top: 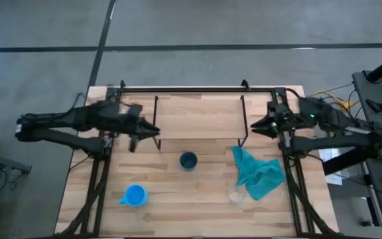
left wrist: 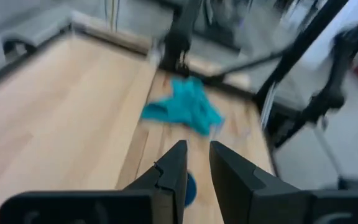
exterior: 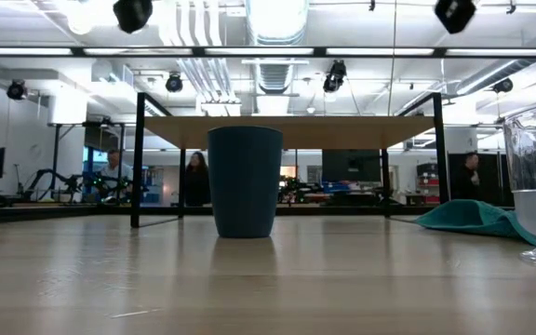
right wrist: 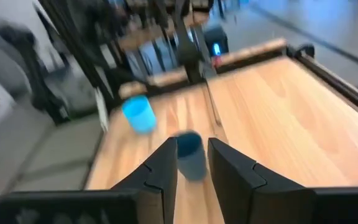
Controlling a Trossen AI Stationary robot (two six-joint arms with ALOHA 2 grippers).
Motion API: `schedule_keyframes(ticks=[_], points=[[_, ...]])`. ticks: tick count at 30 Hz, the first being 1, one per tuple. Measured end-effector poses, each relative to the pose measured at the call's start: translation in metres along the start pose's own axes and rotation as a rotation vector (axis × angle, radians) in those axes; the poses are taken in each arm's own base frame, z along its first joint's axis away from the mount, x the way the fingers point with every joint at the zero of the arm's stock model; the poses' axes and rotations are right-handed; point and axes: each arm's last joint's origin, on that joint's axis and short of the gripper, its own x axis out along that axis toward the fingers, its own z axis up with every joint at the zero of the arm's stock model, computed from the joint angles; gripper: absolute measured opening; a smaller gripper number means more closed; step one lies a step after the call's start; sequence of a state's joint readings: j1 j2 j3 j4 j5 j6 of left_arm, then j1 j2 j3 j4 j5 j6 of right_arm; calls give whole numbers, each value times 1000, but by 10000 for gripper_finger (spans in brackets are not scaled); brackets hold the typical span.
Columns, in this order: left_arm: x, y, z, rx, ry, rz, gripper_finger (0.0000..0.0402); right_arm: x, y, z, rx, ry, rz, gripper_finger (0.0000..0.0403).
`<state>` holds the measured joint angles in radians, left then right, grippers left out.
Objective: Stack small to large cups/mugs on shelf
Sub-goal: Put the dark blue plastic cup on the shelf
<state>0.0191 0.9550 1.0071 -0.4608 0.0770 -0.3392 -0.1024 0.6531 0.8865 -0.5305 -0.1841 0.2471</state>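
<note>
The dark navy cup [top: 188, 160] stands upright on the table in front of the shelf; it also shows in the low view [exterior: 245, 181]. The light-blue mug [top: 134, 195] stands near the front left. The clear glass cup [top: 237, 196] stands at the front right, beside the teal cloth [top: 257, 172]. The shelf [top: 201, 116] stands at the far middle, with a wooden board on black legs. My left gripper [top: 156, 131] hovers by the shelf's left end, my right gripper [top: 254, 126] by its right end. Both are empty, fingers a little apart.
The teal cloth [exterior: 473, 217] lies crumpled on the table to the right of the navy cup. Black frame bars run along the table's left, right and far edges. People and equipment show in the room beyond the table.
</note>
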Motion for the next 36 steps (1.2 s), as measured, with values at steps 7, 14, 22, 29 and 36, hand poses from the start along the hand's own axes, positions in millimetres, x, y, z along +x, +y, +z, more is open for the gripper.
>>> schedule_keyframes(ticks=[7, 14, 22, 29, 36], points=[[44, -15, 28, 118, 335, -15, 56, 28, 5, 40, -107, 194, -23, 86], [79, -34, 45, 211, 404, -81, 56, 44, 5, 53, -116, 407, -51, 86], [127, -34, 21, 212, 548, -68, 56, 58, 3, 54, -103, 477, -64, 86], [166, -29, -5, 199, 673, -31, 56, 62, 1, 49, -74, 494, -73, 86], [170, -38, -5, 213, 670, -54, 56, 62, 1, 49, -62, 495, -76, 86]])
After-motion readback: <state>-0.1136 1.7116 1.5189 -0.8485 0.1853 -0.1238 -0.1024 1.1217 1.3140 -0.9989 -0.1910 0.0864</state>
